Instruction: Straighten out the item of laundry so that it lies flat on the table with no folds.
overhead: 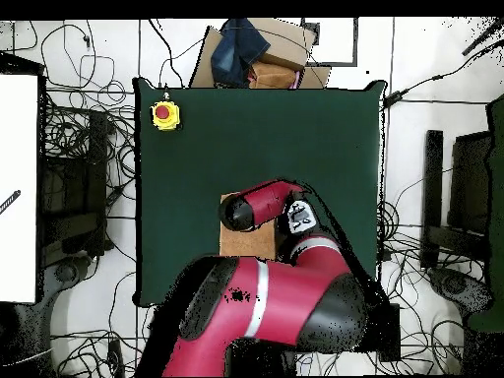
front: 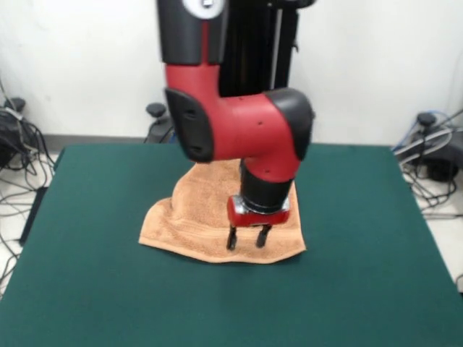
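Observation:
A peach-orange towel (front: 189, 219), the item of laundry, lies on the dark green table (front: 87, 289) near its middle. Its left side has a raised fold and its front hem is wavy. My gripper (front: 248, 239) points straight down over the towel's front right part. Its two dark fingers are open with a small gap, tips at or just above the cloth, nothing between them. In the overhead view the arm covers most of the towel (overhead: 237, 241), and the gripper (overhead: 300, 217) shows only from above.
A yellow box with a red button (overhead: 165, 115) sits at one table corner in the overhead view. Cardboard and dark cloth (overhead: 258, 49) lie past the table edge. Cables run over the floor on both sides.

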### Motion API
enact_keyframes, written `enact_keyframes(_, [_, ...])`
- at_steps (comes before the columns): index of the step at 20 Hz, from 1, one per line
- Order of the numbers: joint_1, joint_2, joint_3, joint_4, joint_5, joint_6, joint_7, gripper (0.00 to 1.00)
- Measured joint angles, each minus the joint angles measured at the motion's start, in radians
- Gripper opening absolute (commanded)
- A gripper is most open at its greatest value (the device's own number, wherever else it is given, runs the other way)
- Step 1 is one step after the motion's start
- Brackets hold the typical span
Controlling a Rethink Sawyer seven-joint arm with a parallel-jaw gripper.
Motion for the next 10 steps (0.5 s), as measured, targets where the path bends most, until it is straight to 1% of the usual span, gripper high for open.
enact_keyframes(3, [-0.010, -0.007, 0.018, 0.009, -0.001, 0.001, -0.049, 1.00])
enact_keyframes(5, [-0.003, -0.011, 0.021, 0.011, -0.001, 0.003, -0.054, 1.00])
enact_keyframes(10, [0.063, -0.034, 0.026, 0.014, -0.001, 0.003, -0.055, 1.00])
